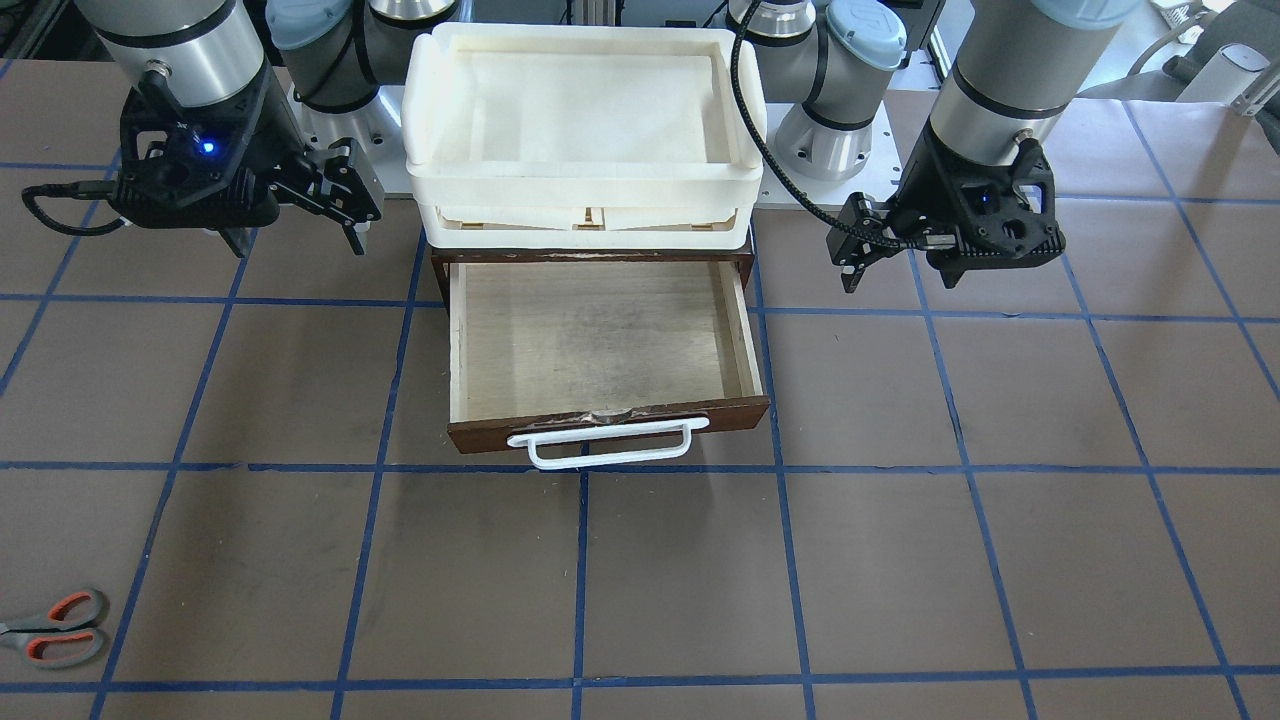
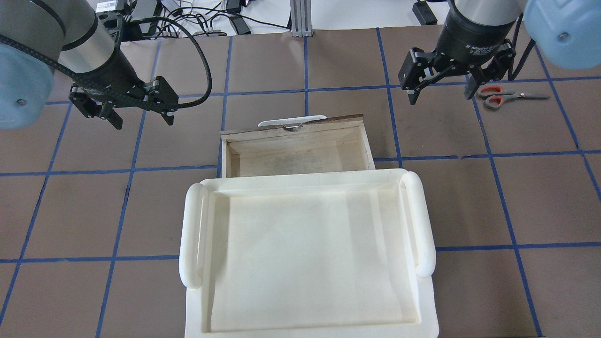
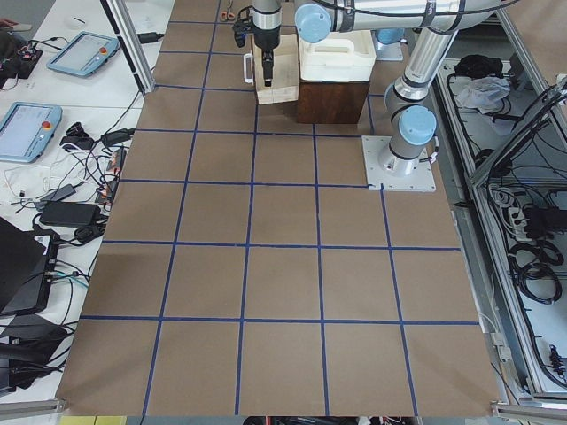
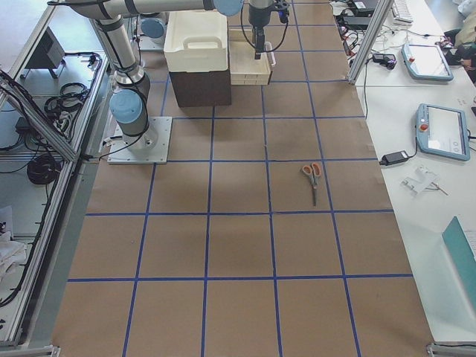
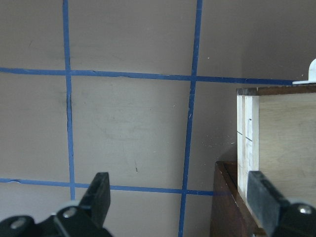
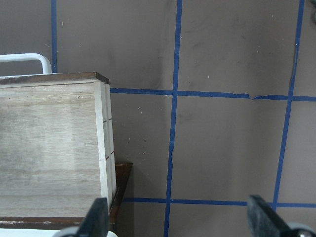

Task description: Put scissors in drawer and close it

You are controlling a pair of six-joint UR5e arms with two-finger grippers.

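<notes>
My right hand (image 2: 440,96) hung above the bench (image 2: 300,61) with its fingers spread wide and nothing between them. My left hand (image 2: 143,122) was just as wide and just as empty on the other side of the drawer (image 2: 296,157). The drawer stood pulled out toward the operators, its pale floor bare, under the white tray (image 2: 190,234).

The scissors (image 2: 504,96) lay flat on the bench off to my right, clear of the drawer and farther out from my base than the drawer's front. Their long axis ran about parallel to that front. The orange-lined handles pointed back toward the drawer and the blades, which looked closed, pointed away to my right.

My right hand was plainly the nearer one, since my left had the whole drawer between it and the scissors. I judged that the pickup belonged to the right arm. It would have to travel outward, to the right and down, then turn the fingers across the scissors' length. Taking them near the pivot would keep them from swinging.
</notes>
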